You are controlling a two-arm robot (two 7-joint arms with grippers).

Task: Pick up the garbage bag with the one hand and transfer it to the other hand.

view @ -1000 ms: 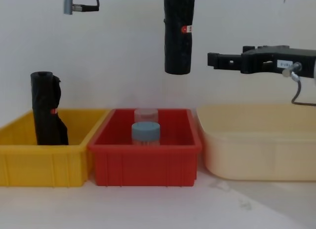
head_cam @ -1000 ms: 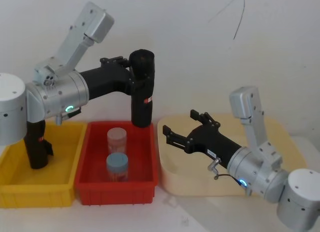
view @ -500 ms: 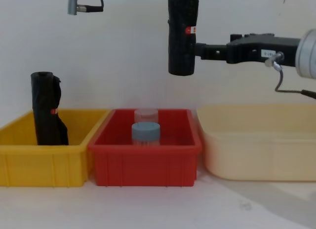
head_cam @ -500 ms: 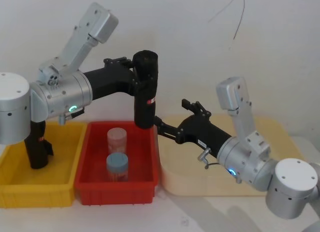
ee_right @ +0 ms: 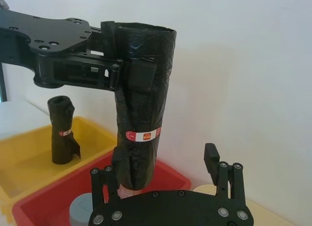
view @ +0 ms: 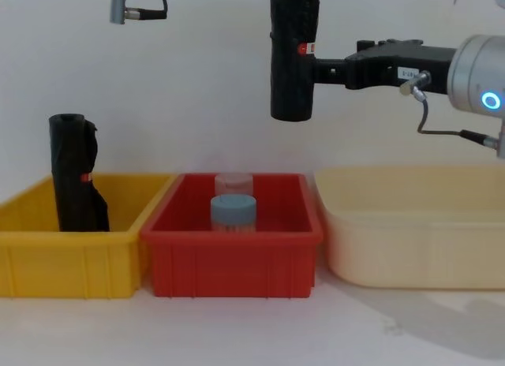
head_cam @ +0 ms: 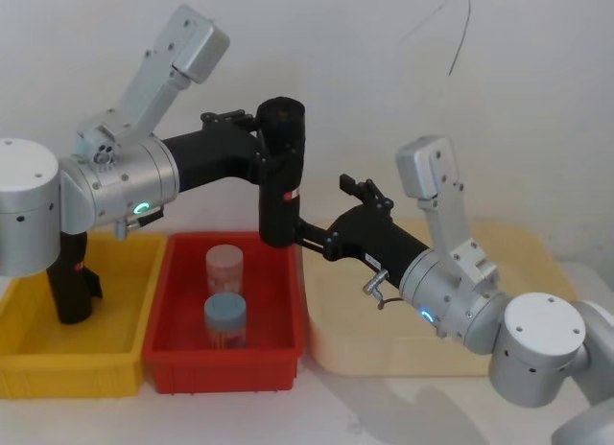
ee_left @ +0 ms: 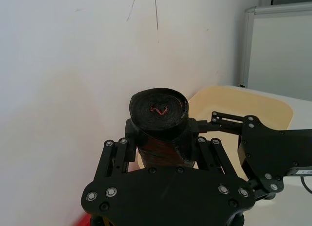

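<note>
Garbage bag top is cropped in chest view, left gripper clamping it.

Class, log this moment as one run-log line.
left gripper: shut on garbage bag | right gripper: open, beside bag | handover: pending
</note>
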